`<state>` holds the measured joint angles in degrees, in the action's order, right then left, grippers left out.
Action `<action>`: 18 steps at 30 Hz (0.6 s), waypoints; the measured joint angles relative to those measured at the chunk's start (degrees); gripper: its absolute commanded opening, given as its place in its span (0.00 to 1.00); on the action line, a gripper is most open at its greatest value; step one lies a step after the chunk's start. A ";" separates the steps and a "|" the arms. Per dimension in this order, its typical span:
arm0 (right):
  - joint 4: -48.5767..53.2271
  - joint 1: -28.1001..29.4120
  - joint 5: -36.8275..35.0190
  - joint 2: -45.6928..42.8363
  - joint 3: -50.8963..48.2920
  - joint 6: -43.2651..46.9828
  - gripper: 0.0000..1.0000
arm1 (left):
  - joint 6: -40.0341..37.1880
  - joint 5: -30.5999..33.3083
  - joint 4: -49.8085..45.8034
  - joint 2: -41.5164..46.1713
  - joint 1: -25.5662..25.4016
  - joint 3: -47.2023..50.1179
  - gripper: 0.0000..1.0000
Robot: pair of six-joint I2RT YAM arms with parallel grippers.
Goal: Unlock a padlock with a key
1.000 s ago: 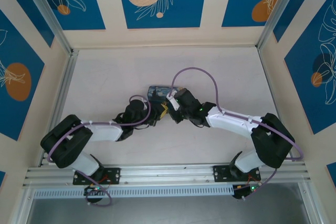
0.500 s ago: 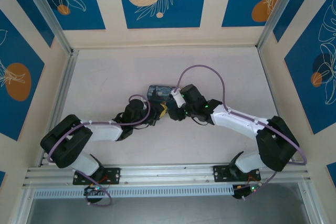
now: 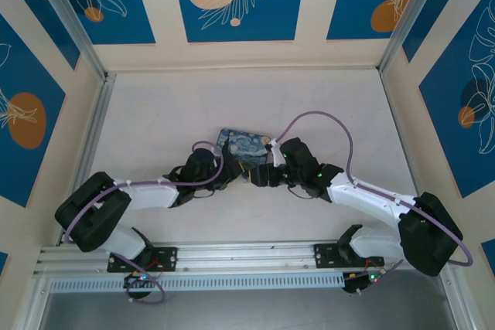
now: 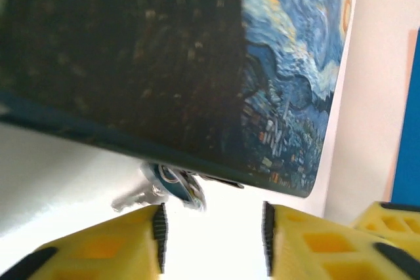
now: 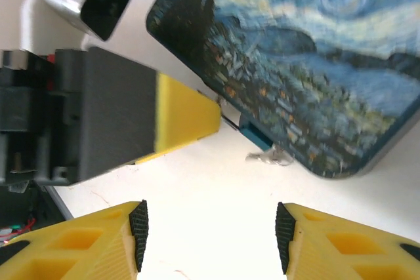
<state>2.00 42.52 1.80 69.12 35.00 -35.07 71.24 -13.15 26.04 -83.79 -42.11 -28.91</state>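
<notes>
The tiny teal padlock [image 4: 174, 185] lies on the table against the near edge of the Starry-Night tin [image 4: 197, 63], just beyond my left gripper [image 4: 213, 237]. That gripper is open with nothing between its pads. A small silvery metal piece [image 4: 134, 199] juts from the padlock; I cannot tell whether it is the key or the shackle. In the right wrist view the padlock [image 5: 254, 134] and a silvery bit [image 5: 269, 157] sit by the tin [image 5: 308, 63], ahead of my open, empty right gripper [image 5: 211, 240]. The left gripper's yellow finger [image 5: 187, 119] reaches in beside the padlock.
From above, the tin [image 3: 241, 144] lies mid-table with the left gripper [image 3: 234, 175] and right gripper [image 3: 260, 176] meeting at its near edge. A purple cable [image 3: 325, 117] loops over the right arm. Aluminium rails [image 3: 85, 152] and patterned walls bound the table.
Both grippers have gone from shut to open. The right arm has drawn back to the right and nearer, uncovering more of the tin. The left arm has barely moved.
</notes>
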 measured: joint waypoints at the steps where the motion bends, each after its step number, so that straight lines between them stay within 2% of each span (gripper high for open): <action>1: -0.68 0.35 -0.04 0.15 -0.50 -1.40 0.56 | -0.44 -0.02 -0.13 0.15 0.00 0.02 0.63; 7: -5.31 3.43 -0.35 1.90 -2.27 -9.03 0.60 | -1.75 0.35 -2.16 4.44 0.00 0.92 0.85; 11: -8.31 4.50 -1.18 4.42 -2.43 -11.93 0.60 | -3.39 2.84 -7.80 12.39 0.00 1.42 0.95; 14: -9.62 4.57 -1.99 7.78 -2.03 -12.85 0.60 | -5.03 5.27 -13.38 17.92 0.20 0.83 1.00; 18: -9.25 3.67 -2.97 13.68 1.49 -12.92 0.60 | -7.39 7.41 -21.09 21.92 1.64 -1.86 1.00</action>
<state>-7.25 46.19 -1.17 82.81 36.49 -47.99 63.86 -5.74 4.95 -61.87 -40.47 -30.76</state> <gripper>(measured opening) 0.600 0.998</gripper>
